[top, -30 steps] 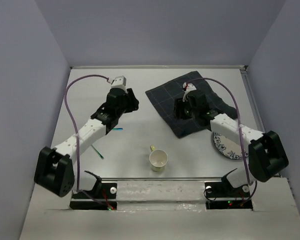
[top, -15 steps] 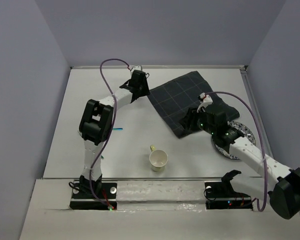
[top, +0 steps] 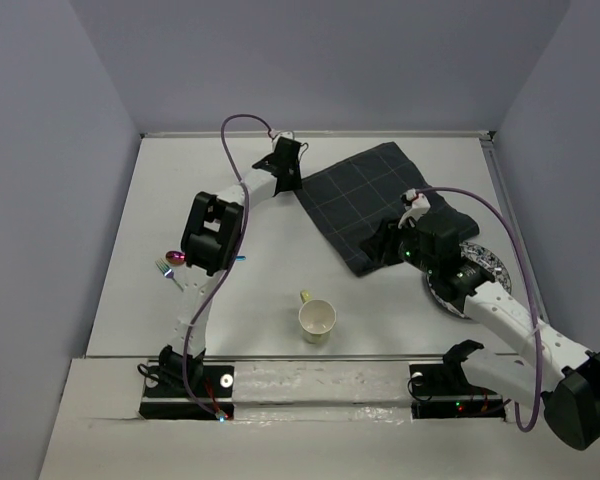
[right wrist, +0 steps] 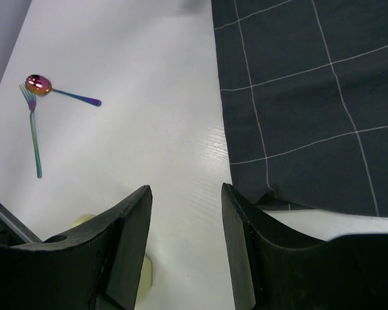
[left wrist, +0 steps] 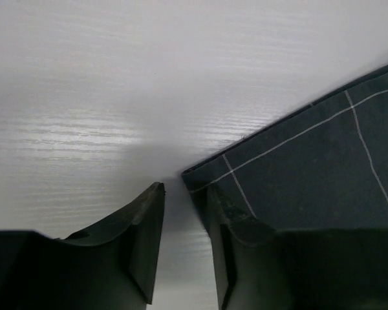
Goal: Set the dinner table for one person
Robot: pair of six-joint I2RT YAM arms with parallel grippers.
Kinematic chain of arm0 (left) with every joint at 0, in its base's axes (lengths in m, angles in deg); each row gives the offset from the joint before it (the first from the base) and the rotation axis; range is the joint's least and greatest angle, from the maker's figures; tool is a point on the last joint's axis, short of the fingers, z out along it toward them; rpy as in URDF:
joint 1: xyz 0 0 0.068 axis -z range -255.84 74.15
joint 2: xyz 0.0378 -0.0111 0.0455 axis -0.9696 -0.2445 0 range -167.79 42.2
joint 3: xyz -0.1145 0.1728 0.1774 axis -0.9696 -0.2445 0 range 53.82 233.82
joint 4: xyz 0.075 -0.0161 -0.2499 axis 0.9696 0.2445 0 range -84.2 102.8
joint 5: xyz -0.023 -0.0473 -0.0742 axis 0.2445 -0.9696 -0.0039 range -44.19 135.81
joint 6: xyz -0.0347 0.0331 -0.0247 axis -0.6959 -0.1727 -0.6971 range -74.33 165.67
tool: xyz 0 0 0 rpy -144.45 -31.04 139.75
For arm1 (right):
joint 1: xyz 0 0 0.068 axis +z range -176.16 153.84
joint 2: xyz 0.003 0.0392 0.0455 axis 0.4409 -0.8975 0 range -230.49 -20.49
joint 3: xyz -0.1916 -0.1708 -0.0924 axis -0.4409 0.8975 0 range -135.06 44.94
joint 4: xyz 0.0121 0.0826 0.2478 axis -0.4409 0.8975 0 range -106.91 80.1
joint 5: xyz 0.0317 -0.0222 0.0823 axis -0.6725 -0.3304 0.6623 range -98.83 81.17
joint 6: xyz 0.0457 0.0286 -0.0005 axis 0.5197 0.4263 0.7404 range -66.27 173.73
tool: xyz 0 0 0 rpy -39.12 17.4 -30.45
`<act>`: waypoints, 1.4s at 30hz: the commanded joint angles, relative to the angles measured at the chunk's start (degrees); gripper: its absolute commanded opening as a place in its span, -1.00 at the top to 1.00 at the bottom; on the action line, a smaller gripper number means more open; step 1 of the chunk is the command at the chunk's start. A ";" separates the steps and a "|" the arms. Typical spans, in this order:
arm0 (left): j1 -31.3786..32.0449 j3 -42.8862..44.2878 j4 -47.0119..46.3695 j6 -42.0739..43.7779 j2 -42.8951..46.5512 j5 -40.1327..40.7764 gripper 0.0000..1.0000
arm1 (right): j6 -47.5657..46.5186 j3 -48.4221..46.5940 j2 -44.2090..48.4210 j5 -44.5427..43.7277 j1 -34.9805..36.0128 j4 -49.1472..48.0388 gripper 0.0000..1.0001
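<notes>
The white dinner table [top: 260, 300] carries a dark navy checked mat [top: 365, 200] at the back right. My left gripper [top: 293, 182] reaches to the mat's left corner. In the left wrist view its jaws [left wrist: 183, 189] stand open a little, the mat's corner between them, and the right finger [left wrist: 223, 213] lies over the mat's [left wrist: 310, 168] edge. My right gripper [top: 373, 250] hovers at the mat's near corner, open [right wrist: 185, 189], holding nothing. A pale yellow cup [top: 317, 320] stands front centre. A patterned plate [top: 488, 263] lies partly under the right arm.
An iridescent spoon [top: 177, 258] and a teal fork [top: 165, 268] lie at the left, partly behind the left arm; both show in the right wrist view, spoon [right wrist: 37, 84] and fork [right wrist: 33, 132]. Grey walls enclose the table on three sides.
The left arm reached out and down to the mat's left corner, and its jaws narrowed slightly. The right gripper drew back from over the mat to its near corner.
</notes>
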 commanded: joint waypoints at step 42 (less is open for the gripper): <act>-6.78 -35.75 -18.11 -1.38 39.68 1.23 1.00 | 6.24 -12.20 -33.89 -8.43 -14.67 -2.29 -0.26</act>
